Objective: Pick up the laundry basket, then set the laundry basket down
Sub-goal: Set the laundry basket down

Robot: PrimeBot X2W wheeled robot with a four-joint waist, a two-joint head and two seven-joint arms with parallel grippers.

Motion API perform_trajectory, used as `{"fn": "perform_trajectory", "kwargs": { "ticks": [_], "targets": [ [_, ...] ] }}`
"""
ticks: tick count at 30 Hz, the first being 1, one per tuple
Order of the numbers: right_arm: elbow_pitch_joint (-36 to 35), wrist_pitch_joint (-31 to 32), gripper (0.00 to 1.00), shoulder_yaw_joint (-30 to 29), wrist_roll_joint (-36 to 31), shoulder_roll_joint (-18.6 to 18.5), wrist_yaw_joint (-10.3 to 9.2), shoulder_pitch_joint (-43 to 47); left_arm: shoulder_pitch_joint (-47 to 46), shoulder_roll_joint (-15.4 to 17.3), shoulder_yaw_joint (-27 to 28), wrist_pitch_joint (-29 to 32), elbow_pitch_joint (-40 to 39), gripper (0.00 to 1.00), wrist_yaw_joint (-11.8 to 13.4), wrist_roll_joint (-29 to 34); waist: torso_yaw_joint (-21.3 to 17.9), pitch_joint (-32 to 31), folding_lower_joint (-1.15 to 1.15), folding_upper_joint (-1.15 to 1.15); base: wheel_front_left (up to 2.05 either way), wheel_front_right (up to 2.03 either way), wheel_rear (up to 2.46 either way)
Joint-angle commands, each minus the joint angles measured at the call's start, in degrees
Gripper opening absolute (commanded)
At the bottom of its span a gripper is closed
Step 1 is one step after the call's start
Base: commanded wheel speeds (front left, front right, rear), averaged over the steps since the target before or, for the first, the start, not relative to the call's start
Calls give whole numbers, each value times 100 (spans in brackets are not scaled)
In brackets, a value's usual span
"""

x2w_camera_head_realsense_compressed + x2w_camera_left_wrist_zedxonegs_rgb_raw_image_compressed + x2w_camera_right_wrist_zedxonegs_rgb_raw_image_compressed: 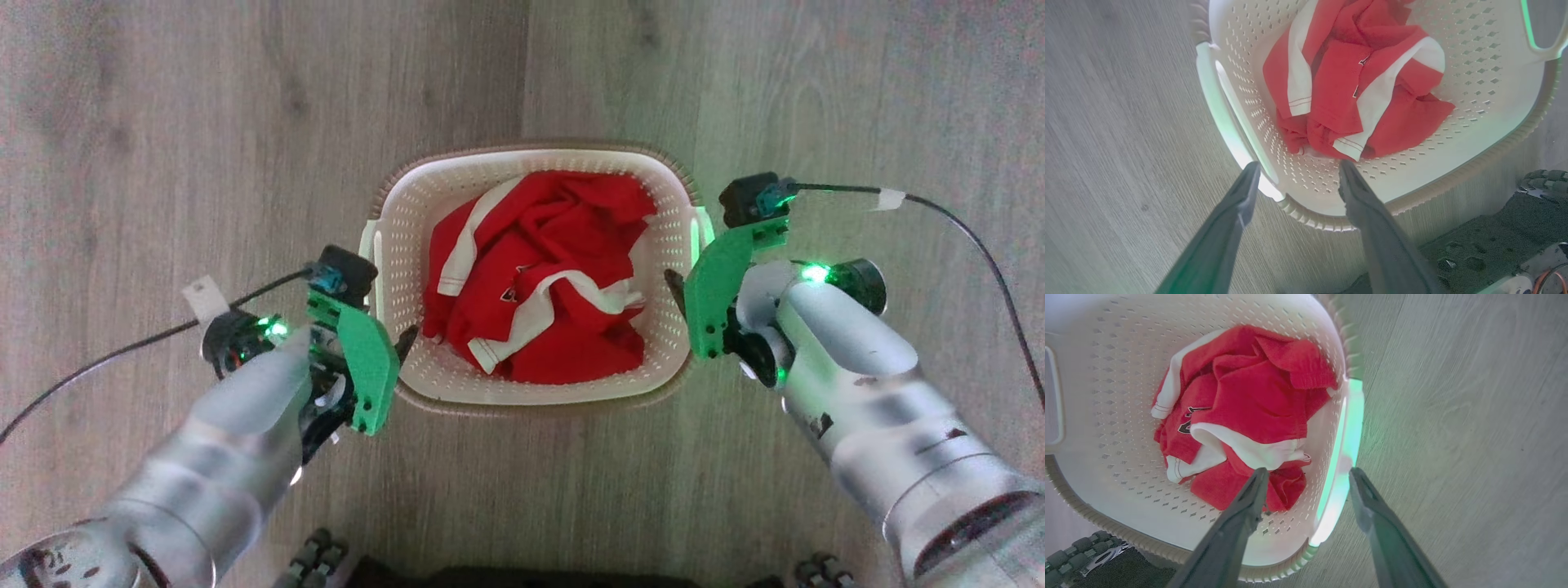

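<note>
The laundry basket (531, 155), cream and perforated with a brown woven-look rim, stands on the wooden floor in the middle of the head view. A crumpled red and white garment (547, 278) lies inside it. My left gripper (392, 347) is open at the basket's left side. In the left wrist view its fingers (1245, 192) straddle the near end of the white loop handle (1224, 110), one finger outside and one over the wall. My right gripper (690, 294) is open at the right side, and its fingers (1249, 506) straddle the other handle (1349, 428).
Bare wooden floor (204, 122) surrounds the basket on all sides. A black cable (980, 245) trails from the right wrist and another cable (106, 355) from the left. My dark base (1494, 245) sits just behind the basket's near edge.
</note>
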Motion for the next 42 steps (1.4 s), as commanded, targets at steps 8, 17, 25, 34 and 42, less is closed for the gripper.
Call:
{"fn": "perform_trajectory", "kwargs": {
  "ticks": [8, 17, 25, 34, 42],
  "targets": [
    [-22, 13, 100, 123, 74, 137, 40, 333, 147, 149, 56, -113, 39, 100, 5, -77, -37, -304, 0, 0, 0, 0, 0],
    [-16, 7, 100, 195, 169, 137, 40, 476, 274, 169, 56, -320, 105, 100, 5, -137, -86, -697, 0, 0, 0, 0, 0],
    [-293, -280, 100, 322, 473, 137, 40, 728, 359, 200, 85, -1016, 374, 100, 5, -238, -265, -1372, 0, 0, 0, 0, 0],
    [-690, -1817, 100, 270, 641, 137, 40, 886, 279, 450, 974, -1296, -187, 100, 421, 155, -516, -2208, 0, 0, 0, 0, 0],
    [-997, -2721, 100, -284, 288, 137, 40, 879, 1303, 1003, 2980, -1298, -2622, 100, 1193, 1691, -691, -2770, 0, 0, 0, 0, 0]
  ]
}}
